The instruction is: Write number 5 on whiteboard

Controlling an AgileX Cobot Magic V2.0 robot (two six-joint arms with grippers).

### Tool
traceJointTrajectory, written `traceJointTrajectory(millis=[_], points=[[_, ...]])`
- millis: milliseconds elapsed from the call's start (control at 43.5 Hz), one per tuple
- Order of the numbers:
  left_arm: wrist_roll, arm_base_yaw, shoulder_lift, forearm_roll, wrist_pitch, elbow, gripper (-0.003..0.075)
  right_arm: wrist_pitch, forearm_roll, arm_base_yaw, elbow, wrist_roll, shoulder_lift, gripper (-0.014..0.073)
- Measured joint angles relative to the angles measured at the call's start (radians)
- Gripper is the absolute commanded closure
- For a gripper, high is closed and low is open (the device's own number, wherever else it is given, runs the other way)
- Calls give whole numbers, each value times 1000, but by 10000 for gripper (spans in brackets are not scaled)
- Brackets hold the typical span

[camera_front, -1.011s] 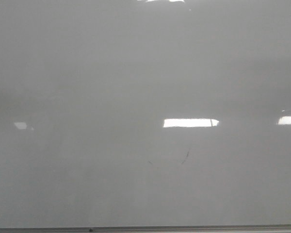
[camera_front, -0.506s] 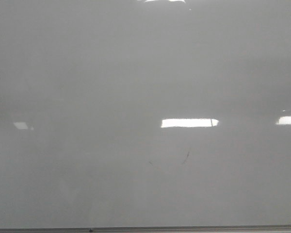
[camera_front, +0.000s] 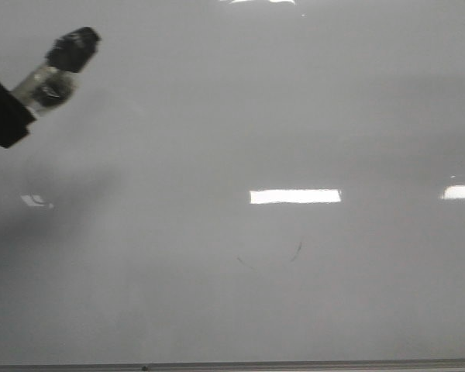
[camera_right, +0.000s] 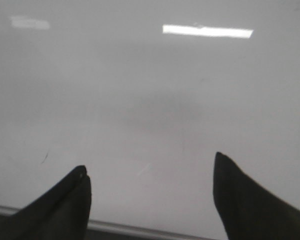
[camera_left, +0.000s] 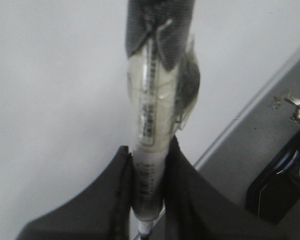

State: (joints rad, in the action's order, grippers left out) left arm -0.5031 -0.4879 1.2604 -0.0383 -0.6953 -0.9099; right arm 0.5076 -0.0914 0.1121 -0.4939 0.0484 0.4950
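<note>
The whiteboard (camera_front: 279,116) fills the front view, glossy pale grey with bright light reflections. No number 5 shows on it, only tiny faint scuff marks (camera_front: 297,249). My left gripper (camera_front: 4,116) comes in at the upper left of the front view, shut on a marker (camera_front: 58,71) with a clear barrel and black cap end. In the left wrist view the gripper (camera_left: 149,165) clamps the marker (camera_left: 155,105) between both fingers above the whiteboard (camera_left: 50,100). My right gripper (camera_right: 151,172) is open and empty over the whiteboard (camera_right: 150,90).
A thin metal edge strip (camera_front: 294,364) runs along the board's near side; it also shows in the right wrist view (camera_right: 140,229) and left wrist view (camera_left: 250,107). Beyond that edge lies a grey surface with a black object (camera_left: 282,185).
My left gripper with the marker has entered the front view at the upper left; before, only the bare board showed. A faint shadow now falls on the board's left side.
</note>
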Motion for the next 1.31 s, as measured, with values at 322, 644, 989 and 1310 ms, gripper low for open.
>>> traceJointTrajectory(millis=[322,644,989,1310], points=[[-105,-365,0,55,-66,-13,741,164,-48,304,-162,181,257,55],[-107,-457,0,75,-76,-13,741,241,-108,650,-365,387,503,55],[-107,-457,0,79,-76,-13,741,251,-120,761,-502,427,707,55],[-108,-457,0,79,-76,-13,741,316,-133,776,-580,437,795,385]])
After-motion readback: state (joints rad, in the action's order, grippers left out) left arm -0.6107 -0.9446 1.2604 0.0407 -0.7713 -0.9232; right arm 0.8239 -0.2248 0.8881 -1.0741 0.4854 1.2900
